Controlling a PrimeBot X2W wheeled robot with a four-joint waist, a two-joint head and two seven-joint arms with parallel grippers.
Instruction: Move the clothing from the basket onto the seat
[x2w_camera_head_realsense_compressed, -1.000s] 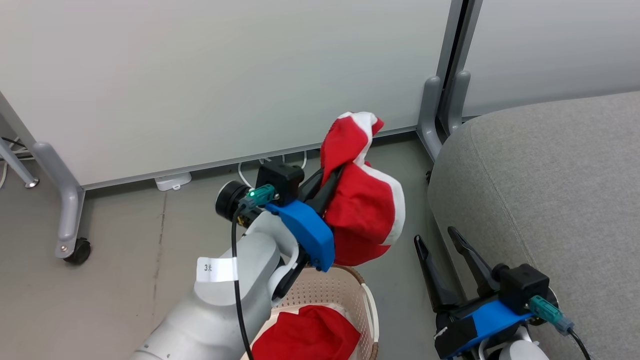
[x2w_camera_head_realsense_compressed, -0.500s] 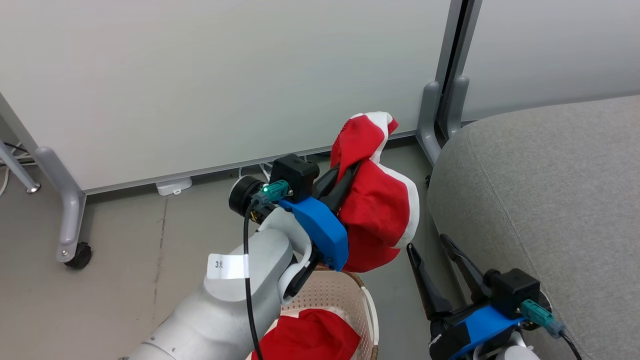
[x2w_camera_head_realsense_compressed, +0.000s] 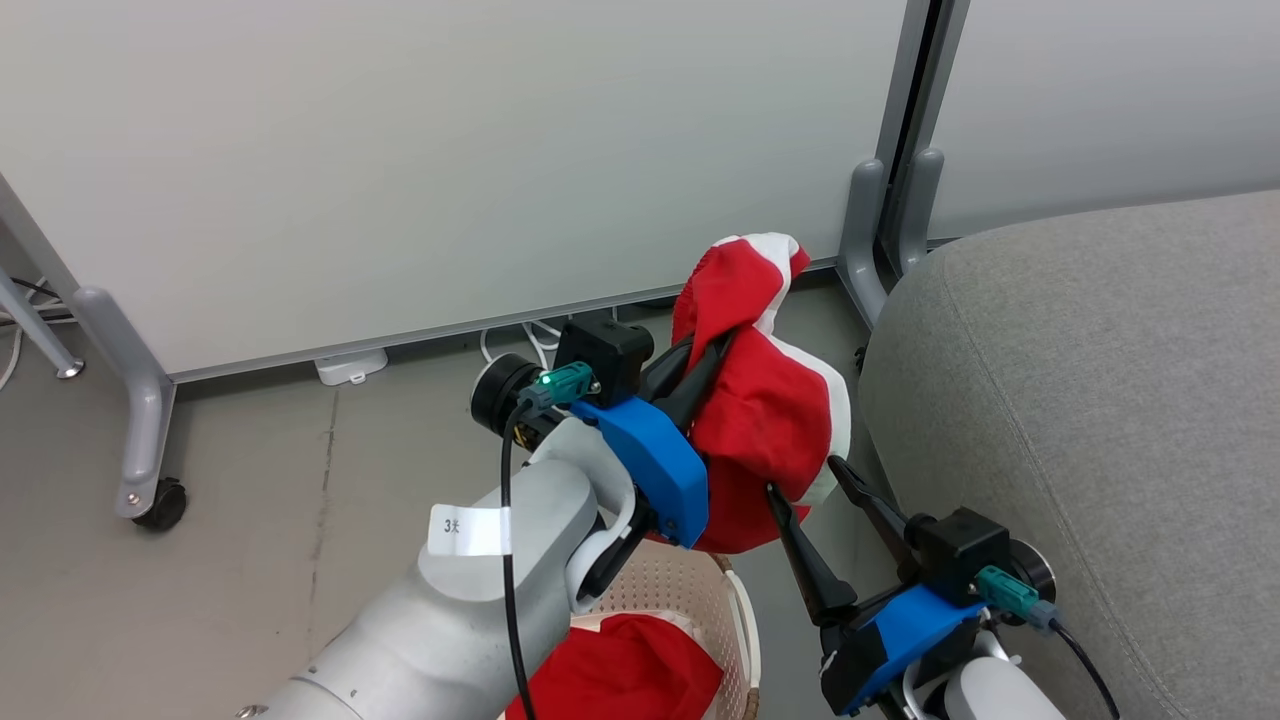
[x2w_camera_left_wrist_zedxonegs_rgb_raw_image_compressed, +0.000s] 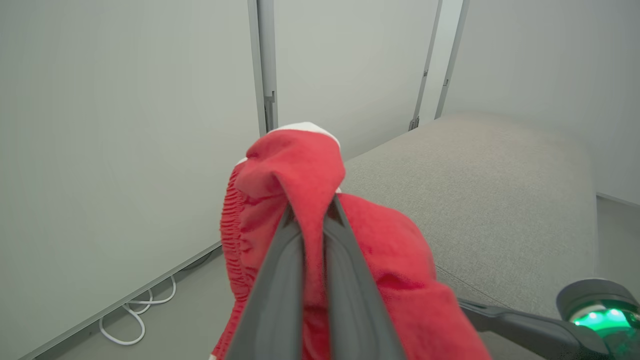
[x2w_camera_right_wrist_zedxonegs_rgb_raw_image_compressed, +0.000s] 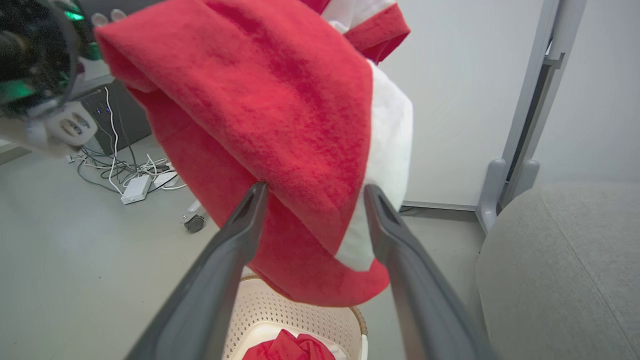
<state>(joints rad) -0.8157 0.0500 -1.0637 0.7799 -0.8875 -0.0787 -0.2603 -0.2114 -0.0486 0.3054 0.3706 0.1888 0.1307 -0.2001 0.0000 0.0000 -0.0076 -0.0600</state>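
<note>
A red garment with white trim (x2w_camera_head_realsense_compressed: 775, 400) hangs in the air from my left gripper (x2w_camera_head_realsense_compressed: 722, 345), which is shut on a fold near its top; the pinch shows up close on the garment (x2w_camera_left_wrist_zedxonegs_rgb_raw_image_compressed: 280, 170) between the left gripper's (x2w_camera_left_wrist_zedxonegs_rgb_raw_image_compressed: 310, 206) two fingers. It hangs above the cream basket (x2w_camera_head_realsense_compressed: 690, 590), just left of the grey seat (x2w_camera_head_realsense_compressed: 1100, 400). More red clothing (x2w_camera_head_realsense_compressed: 620, 680) lies in the basket. My right gripper (x2w_camera_head_realsense_compressed: 803, 477) stands open at the garment's lower edge, its jaws (x2w_camera_right_wrist_zedxonegs_rgb_raw_image_compressed: 316, 189) either side of the hanging cloth (x2w_camera_right_wrist_zedxonegs_rgb_raw_image_compressed: 280, 100), not closed on it.
Pale partition panels stand behind, on grey legs with a castor (x2w_camera_head_realsense_compressed: 160, 502) and a post (x2w_camera_head_realsense_compressed: 890, 230) near the seat's corner. White cables and a power block (x2w_camera_head_realsense_compressed: 350, 365) lie on the floor. The left wrist view shows the seat (x2w_camera_left_wrist_zedxonegs_rgb_raw_image_compressed: 475, 190) stretching away.
My left arm has carried the garment to the right, closer to the seat. My right gripper has moved left to the garment's lower edge, still open.
</note>
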